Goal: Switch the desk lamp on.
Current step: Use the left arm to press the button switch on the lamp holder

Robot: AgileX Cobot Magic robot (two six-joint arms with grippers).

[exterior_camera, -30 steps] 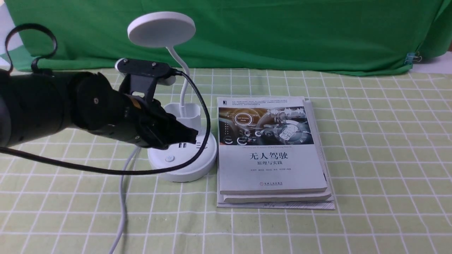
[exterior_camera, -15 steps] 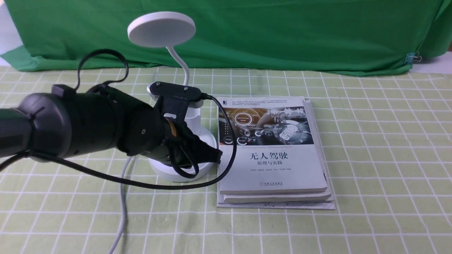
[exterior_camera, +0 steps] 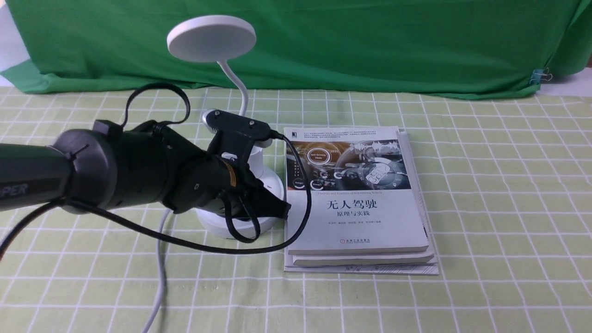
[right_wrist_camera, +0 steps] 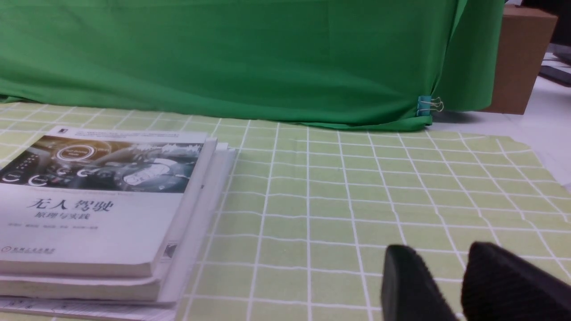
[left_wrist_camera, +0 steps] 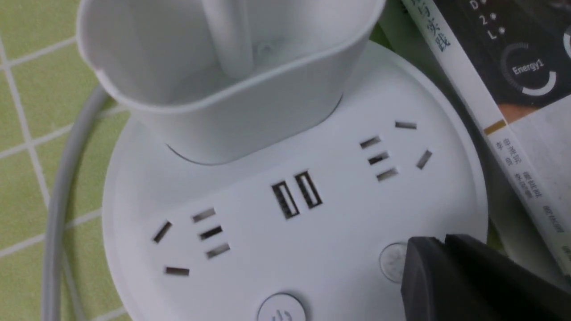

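Observation:
The white desk lamp stands left of centre, its round disc head (exterior_camera: pixel 211 38) up on a thin gooseneck (exterior_camera: pixel 237 83). My left arm hides most of the round base (exterior_camera: pixel 274 184). In the left wrist view the base (left_wrist_camera: pixel 250 249) shows sockets, two USB ports (left_wrist_camera: pixel 296 194), the cup holder (left_wrist_camera: pixel 214 76) and a power button (left_wrist_camera: pixel 281 310). My left gripper (left_wrist_camera: pixel 435 244) is shut, and its tip covers part of a second round button (left_wrist_camera: pixel 391 263) by the base's edge nearest the books; in the front view the left gripper (exterior_camera: pixel 283 210) sits there too. My right gripper (right_wrist_camera: pixel 441 258) is open and empty over the cloth.
A stack of books (exterior_camera: pixel 356 199) lies right against the lamp base, also seen as books (right_wrist_camera: pixel 98 200) in the right wrist view. The lamp's white cord (exterior_camera: pixel 159 273) trails toward the front edge. A green backdrop (exterior_camera: pixel 370 41) closes the back, with a cardboard box (right_wrist_camera: pixel 522 58) beyond it.
My left arm swung right and down, from above the USB ports to the base's book-side edge. In the last half second it only settled a little lower.

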